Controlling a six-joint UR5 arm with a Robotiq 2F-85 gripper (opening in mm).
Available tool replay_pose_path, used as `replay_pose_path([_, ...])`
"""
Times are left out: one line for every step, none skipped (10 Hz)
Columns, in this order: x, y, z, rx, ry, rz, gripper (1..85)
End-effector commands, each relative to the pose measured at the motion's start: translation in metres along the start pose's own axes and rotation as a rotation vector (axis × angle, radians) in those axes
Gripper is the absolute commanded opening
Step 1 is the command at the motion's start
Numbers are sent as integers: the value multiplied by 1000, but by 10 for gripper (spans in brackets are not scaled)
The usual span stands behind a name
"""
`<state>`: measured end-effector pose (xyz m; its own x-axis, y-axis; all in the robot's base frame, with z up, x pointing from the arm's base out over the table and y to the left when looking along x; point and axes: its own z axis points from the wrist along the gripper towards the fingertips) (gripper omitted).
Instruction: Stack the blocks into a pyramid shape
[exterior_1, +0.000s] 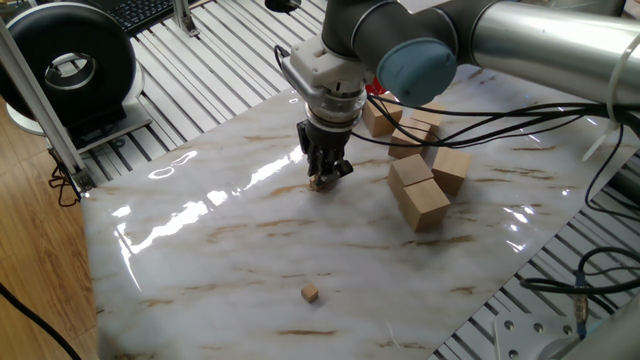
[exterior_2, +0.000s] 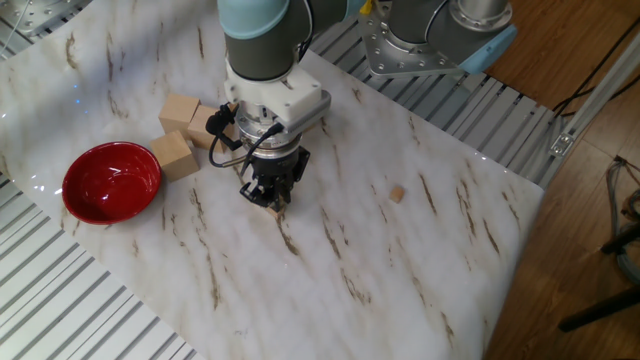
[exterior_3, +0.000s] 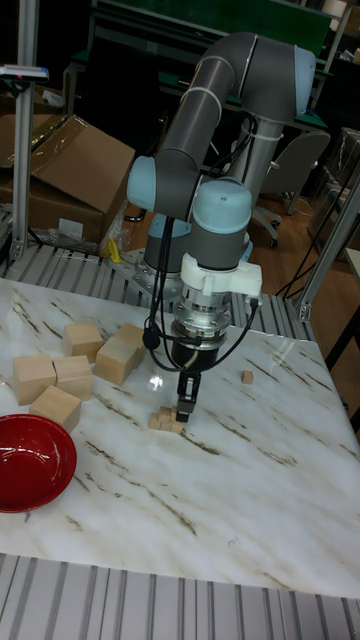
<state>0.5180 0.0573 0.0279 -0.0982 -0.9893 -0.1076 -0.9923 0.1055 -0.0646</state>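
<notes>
My gripper is down at the table, its tips right beside a small pile of tiny tan blocks. The same gripper hangs over those blocks, and it hides most of them. In the other fixed view only a tan corner of the pile shows under the gripper. The fingers stand close together, and I cannot make out whether a block sits between them. One more tiny block lies alone, well away from the pile.
Several large pale wooden blocks lie behind and to the side of the gripper. A red bowl sits near the table's edge. Black cables run from the arm over the large blocks.
</notes>
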Motion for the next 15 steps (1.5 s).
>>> replay_pose_path([-2, -1, -1, -1, -13, 10, 10])
replay_pose_path([-2, -1, -1, 2, -13, 7, 10])
replay_pose_path([-3, -2, -1, 4, -15, 4, 10])
replay_pose_path([-5, -4, -1, 9, -22, -3, 10])
replay_pose_path([-6, -4, -2, 12, -23, -4, 10])
replay_pose_path([-5, -5, -2, 15, -21, -4, 10])
replay_pose_path([-5, -6, -2, 19, -19, -4, 10])
replay_pose_path([-4, -7, -2, 22, -20, -3, 10])
replay_pose_path([-3, -8, -3, 22, -20, -3, 10])
replay_pose_path([-3, -9, -4, 22, -20, -3, 10])
replay_pose_path([-3, -9, -4, 21, -21, -3, 10])
replay_pose_path([-3, -9, -3, 20, -20, -3, 10])
replay_pose_path([-2, -10, -3, 20, -20, -3, 10])
replay_pose_path([-3, -9, -3, 20, -21, -3, 10])
replay_pose_path([-4, -9, -3, 18, -27, -1, 10])
